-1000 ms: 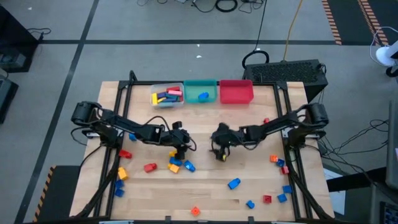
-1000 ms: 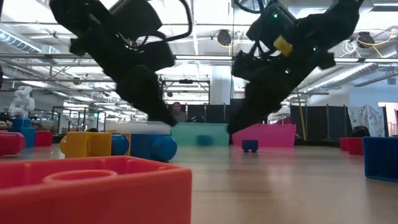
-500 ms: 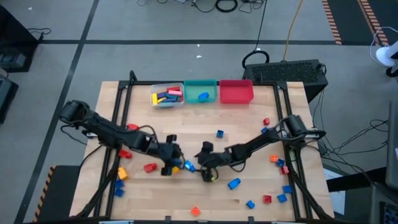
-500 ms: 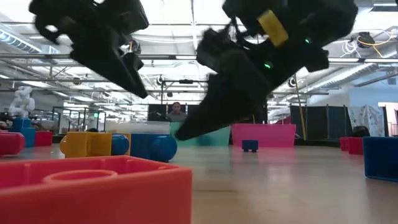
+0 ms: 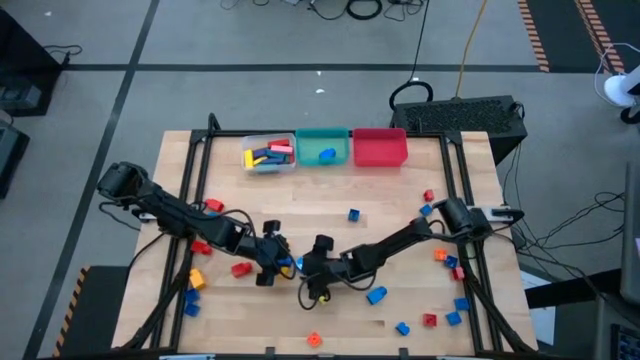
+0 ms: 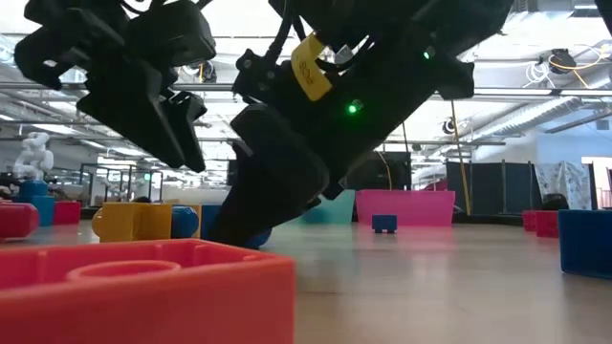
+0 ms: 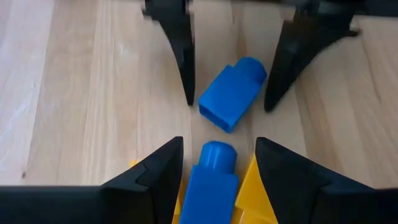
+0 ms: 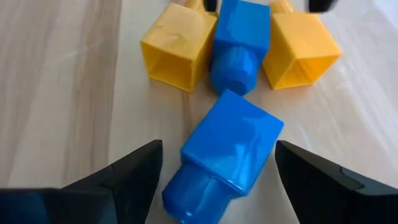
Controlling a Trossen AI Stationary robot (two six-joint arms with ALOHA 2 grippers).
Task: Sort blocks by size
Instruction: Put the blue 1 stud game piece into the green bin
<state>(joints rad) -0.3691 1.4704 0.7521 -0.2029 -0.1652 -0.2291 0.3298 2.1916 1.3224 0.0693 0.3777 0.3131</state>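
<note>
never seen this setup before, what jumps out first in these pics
Both arms meet near the table's front middle, the left tool and right tool open and facing each other over the same cluster of blocks. Between the right tool's fingers lies a tilted blue block, with another blue block and two yellow blocks just beyond. At the far edge sit three bins: clear, teal and red.

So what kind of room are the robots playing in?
Probably a robot lab or workshop: a wooden table on a metal frame, exposed ceiling beams and pipes, and cables lying on the grey floor.
</note>
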